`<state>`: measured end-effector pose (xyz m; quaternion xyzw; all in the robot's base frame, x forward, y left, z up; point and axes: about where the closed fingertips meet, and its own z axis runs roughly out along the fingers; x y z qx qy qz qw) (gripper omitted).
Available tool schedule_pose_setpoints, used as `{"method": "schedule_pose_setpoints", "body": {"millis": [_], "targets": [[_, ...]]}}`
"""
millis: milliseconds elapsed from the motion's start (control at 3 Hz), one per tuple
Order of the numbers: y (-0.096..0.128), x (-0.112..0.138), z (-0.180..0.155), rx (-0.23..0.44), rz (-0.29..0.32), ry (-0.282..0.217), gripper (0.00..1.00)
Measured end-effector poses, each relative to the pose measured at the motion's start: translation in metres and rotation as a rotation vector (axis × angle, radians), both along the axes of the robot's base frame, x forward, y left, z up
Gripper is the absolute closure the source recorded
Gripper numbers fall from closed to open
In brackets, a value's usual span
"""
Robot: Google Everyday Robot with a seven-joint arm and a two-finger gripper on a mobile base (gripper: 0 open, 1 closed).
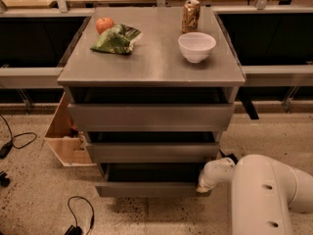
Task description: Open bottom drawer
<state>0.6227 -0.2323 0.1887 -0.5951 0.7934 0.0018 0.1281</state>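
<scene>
Camera view, desk (151, 65) bore apple (104, 24), green bag (115, 39), can (190, 15), bowl (196, 46), bottom drawer (146, 189) stood partly out, gripper (204, 184) at its right end, hold unclear, cables (80, 213) on speckled floor (29, 195).

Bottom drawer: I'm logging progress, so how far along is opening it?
Done: the bottom drawer stands slightly out from the cabinet, a dark gap showing behind its front. In hand: the gripper sits at the front's right end. Left: drawing it farther out; its inside is barely exposed.
</scene>
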Motion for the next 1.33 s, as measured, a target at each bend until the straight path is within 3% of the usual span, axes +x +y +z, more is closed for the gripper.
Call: {"method": "schedule_pose_setpoints", "body": {"millis": [333, 1000, 1333], "targets": [[-0.008, -0.042, -0.004, 0.005, -0.016, 0.064, 1.00], [-0.013, -0.058, 0.002, 0.008, -0.030, 0.089, 1.00], [-0.021, -0.112, -0.004, 0.018, -0.037, 0.182, 1.00]]}}
